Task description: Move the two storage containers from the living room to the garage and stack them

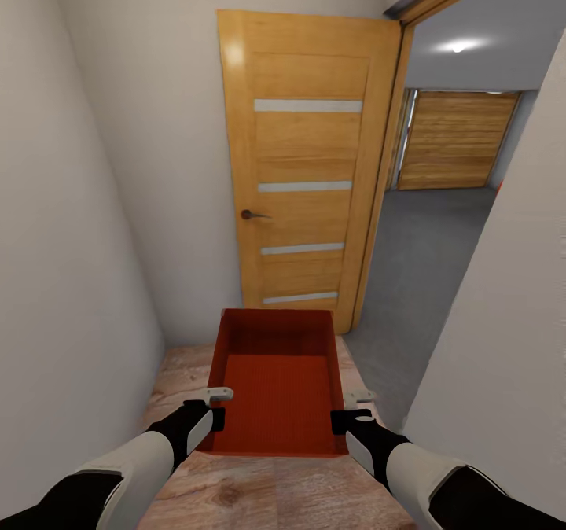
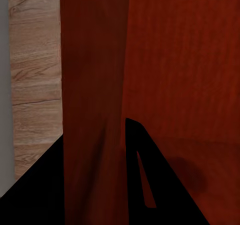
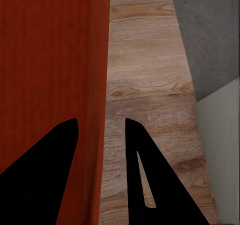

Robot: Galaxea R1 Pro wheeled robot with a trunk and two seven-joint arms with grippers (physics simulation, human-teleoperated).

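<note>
Risk, judged: the left pincer (image 1: 214, 406) has its jaws astride the left wall of the storage container (image 1: 277, 388); at the right wall the right pincer (image 1: 351, 410) does the same. The bin is held above the wood-plank floor (image 1: 259, 491) by its two thin walls alone. Passing the open door (image 1: 308, 164) into the grey garage floor (image 1: 417, 278) beyond, uneven arm motion could twist a wall free. The doorway lies right of the bin, with a white wall (image 1: 511, 318) near; a corner could clip it.
</note>
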